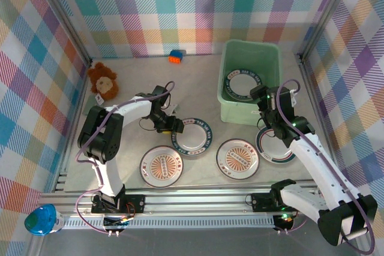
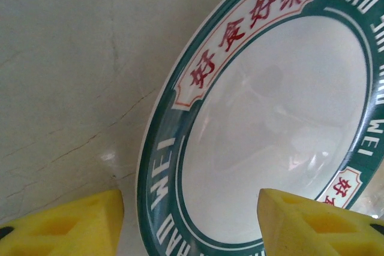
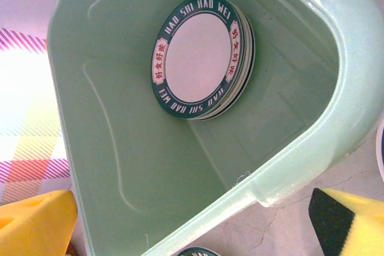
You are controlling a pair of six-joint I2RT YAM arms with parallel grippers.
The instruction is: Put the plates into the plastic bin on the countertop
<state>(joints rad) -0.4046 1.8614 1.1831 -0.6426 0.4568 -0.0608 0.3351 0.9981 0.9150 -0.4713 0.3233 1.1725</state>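
- Plaid walls (image 1: 198, 4) on three sides, beige marbled counter (image 1: 129, 88) betw. them.
- L gripper (image 1: 170, 125) (image 2: 189, 220) is low over the counter. Its yellow fingers (image 2: 66, 226) are spread, nothing pinched.
- Teal plate (image 1: 193, 133) (image 2: 270, 118) lies flat mid-counter, just R of L gripper. In the wrist view its rim runs betw. the two fingers; can't tell if either touches it. White centre, red characters and white lettering on the band.
- R gripper (image 1: 264, 95) (image 3: 192, 232) has its fingers (image 3: 36, 226) wide apart and empty, above the bin's near edge, toward its R corner.
- Bin (image 1: 240, 114) (image 3: 108, 148) is mint green and stands at back-R of the counter, near the wall.
- Stack (image 1: 242, 85) (image 3: 201, 55) of teal-rim plates lies on the bin floor; count unclear.
- Half-hidden plate (image 1: 273, 148), dark-rimmed, sits on the counter just in front of the bin, partly under the R arm.
- Orange plate 1 (image 1: 162, 166) is near the front edge, in front of the teal plate.
- Orange plate 2 (image 1: 238, 159) is near the front edge, in front of the bin, apart from plate 1.
- Plush lion (image 1: 103, 79) is at back-L and a blue-orange block (image 1: 176, 57) by the back wall, both well apart from the plates.
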